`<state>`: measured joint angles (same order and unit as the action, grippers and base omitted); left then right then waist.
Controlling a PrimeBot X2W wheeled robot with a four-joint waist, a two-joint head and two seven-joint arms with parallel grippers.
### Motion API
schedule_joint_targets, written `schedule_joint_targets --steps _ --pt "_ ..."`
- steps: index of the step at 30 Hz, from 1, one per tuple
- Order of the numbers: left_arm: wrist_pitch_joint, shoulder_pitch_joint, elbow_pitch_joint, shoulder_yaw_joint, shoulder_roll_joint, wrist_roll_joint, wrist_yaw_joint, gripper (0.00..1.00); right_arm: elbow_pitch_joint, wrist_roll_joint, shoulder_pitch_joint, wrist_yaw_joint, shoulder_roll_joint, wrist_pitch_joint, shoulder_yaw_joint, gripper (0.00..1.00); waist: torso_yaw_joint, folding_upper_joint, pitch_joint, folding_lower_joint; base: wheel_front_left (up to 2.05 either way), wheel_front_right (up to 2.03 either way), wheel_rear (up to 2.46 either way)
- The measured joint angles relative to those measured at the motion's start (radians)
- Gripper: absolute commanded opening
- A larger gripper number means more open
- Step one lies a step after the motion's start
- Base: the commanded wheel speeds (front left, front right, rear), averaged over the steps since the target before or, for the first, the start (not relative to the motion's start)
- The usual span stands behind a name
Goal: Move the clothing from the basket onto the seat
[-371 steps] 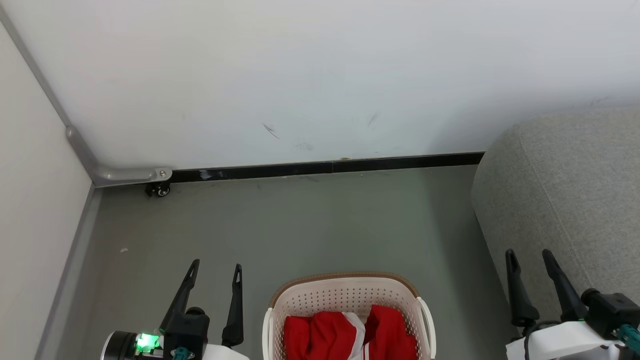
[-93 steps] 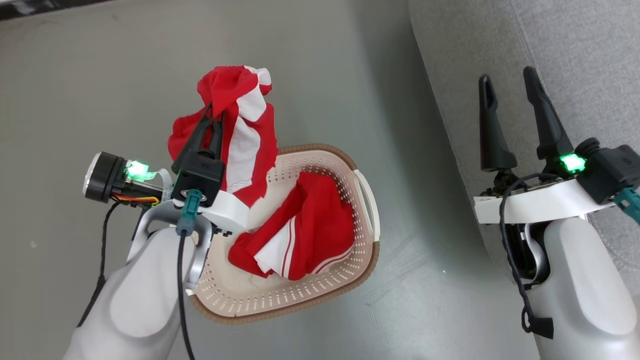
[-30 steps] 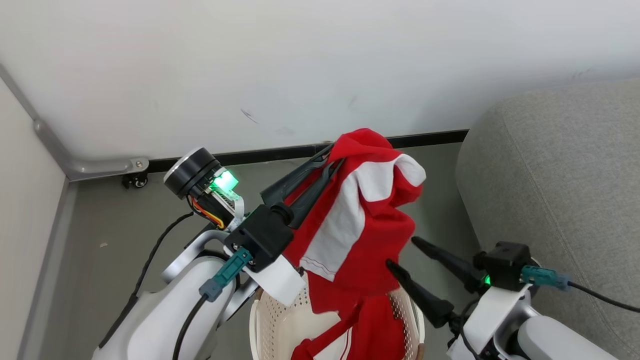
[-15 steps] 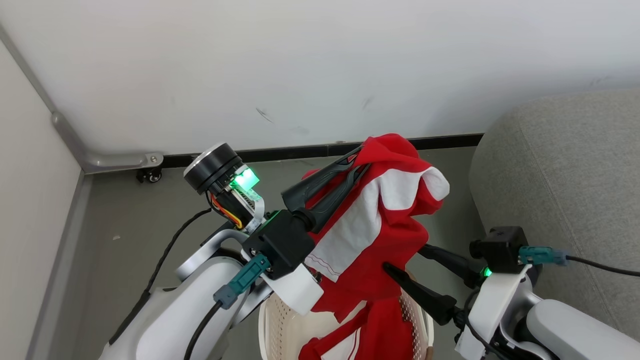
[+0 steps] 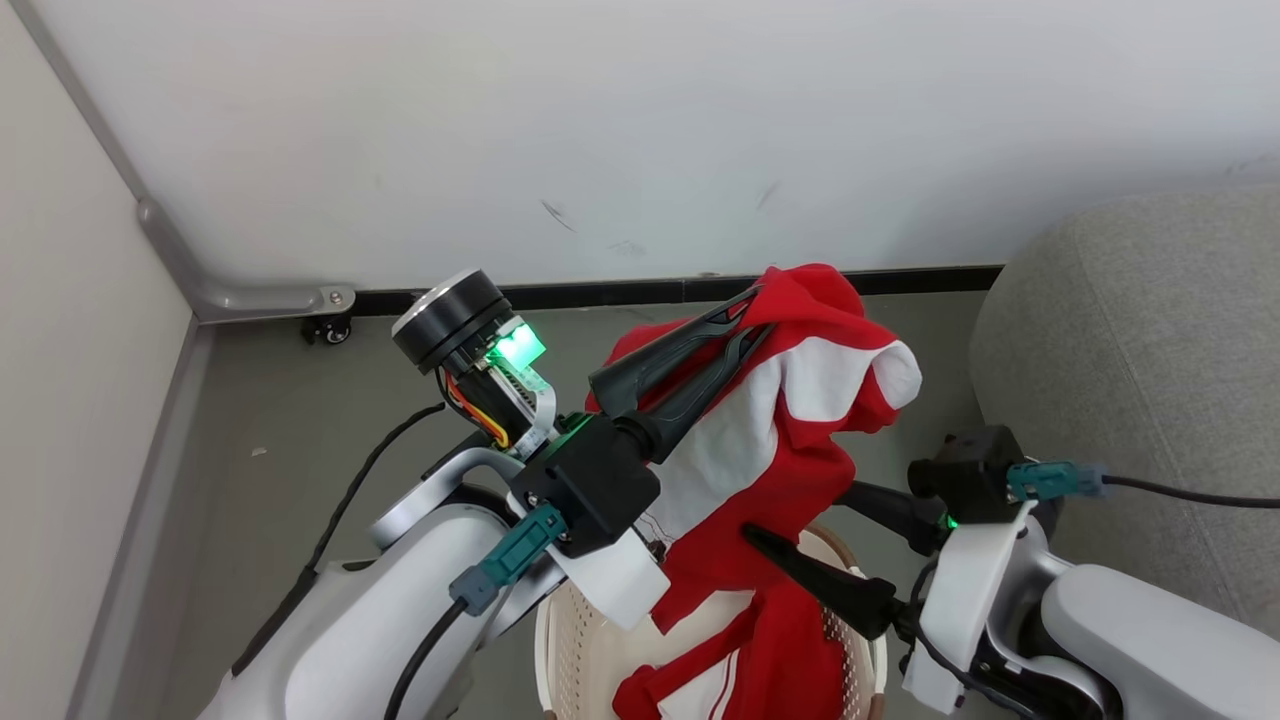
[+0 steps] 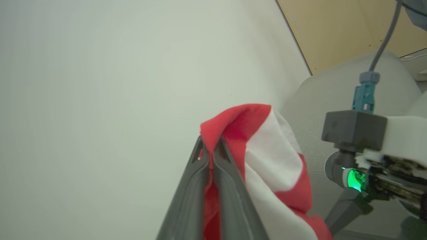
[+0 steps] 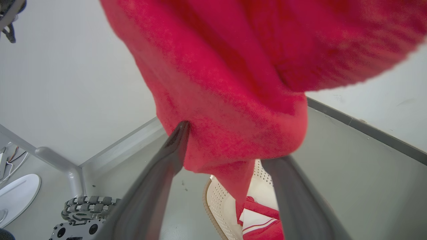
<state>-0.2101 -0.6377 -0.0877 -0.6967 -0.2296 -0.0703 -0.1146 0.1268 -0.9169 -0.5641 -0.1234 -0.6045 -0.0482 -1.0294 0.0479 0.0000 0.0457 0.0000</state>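
In the left wrist view, the raised left gripper [image 6: 210, 145] pinches the clothing [image 6: 270, 156] tight, near the seat [image 6: 333, 96]. In the right wrist view, the right gripper [image 7: 230, 143] gapes wide around it, maybe touching, above the basket [image 7: 217, 200].

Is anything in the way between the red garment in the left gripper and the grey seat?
Yes: the right gripper stands open around the hanging garment, its wrist between cloth and seat.

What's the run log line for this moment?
left claw: shut on red garment, above basket | right claw: open, astride its hanging end | basket: striped garment inside | seat: not yet reached
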Motion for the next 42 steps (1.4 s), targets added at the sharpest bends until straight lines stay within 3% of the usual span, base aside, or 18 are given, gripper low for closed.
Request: schedule_joint_targets --steps 2,3,4,5,6,8,16,24,38,42 --pt "0.007 0.0 0.0 -0.002 0.003 -0.008 0.0 0.0 0.0 0.001 -0.022 0.0 0.003 0.007 -0.017 1.0 0.003 0.0 0.002 0.0 0.0 0.0 0.0" --pt "0.008 0.0 -0.001 -0.002 0.003 -0.013 0.0 0.0 -0.001 0.004 -0.033 0.0 0.005 0.016 -0.028 0.95 0.004 0.0 0.003 0.0 0.0 0.0 0.0" --pt "0.008 0.0 -0.002 -0.002 0.003 -0.016 0.0 0.0 -0.001 0.008 -0.04 0.0 0.008 0.025 -0.037 0.62 0.006 0.0 0.004 0.0 0.0 0.0 0.0" --pt "0.009 0.0 -0.002 -0.002 0.003 -0.017 0.0 0.0 -0.002 0.014 -0.048 0.0 0.011 0.037 -0.048 0.43 0.007 0.0 0.005 0.0 0.0 0.0 0.0" --pt "0.009 0.0 -0.004 -0.002 0.003 -0.017 0.0 0.0 -0.005 0.022 -0.055 0.0 0.013 0.049 -0.059 0.34 0.008 0.0 0.006 0.0 0.0 0.0 0.0" --pt "0.016 0.0 -0.007 0.001 0.002 -0.022 0.0 0.0 -0.009 0.04 -0.069 0.0 0.016 0.076 -0.078 0.0 0.008 0.0 0.008 0.0 0.0 0.0 0.0" --pt "0.025 0.002 -0.045 0.03 -0.015 -0.042 0.002 0.0 -0.014 0.065 -0.094 0.0 0.014 0.182 -0.138 0.0 -0.004 0.0 0.013 0.0 0.0 0.0 0.0" --pt "0.026 0.042 -0.1 0.051 -0.028 -0.061 0.019 0.0 -0.007 0.061 -0.09 0.0 -0.014 0.279 -0.131 0.0 -0.026 0.0 0.009 0.0 0.0 0.0 0.0" --pt "0.025 0.132 -0.165 0.071 -0.021 -0.13 0.028 0.0 0.002 0.032 -0.004 0.0 -0.049 0.296 0.047 0.0 -0.077 0.0 -0.016 0.0 0.0 0.0 0.0" --pt "0.025 0.154 -0.173 0.08 -0.004 -0.17 0.033 0.0 -0.006 0.027 0.017 0.0 -0.044 0.297 0.14 0.0 -0.093 0.0 -0.021 0.0 0.0 0.0 0.0"
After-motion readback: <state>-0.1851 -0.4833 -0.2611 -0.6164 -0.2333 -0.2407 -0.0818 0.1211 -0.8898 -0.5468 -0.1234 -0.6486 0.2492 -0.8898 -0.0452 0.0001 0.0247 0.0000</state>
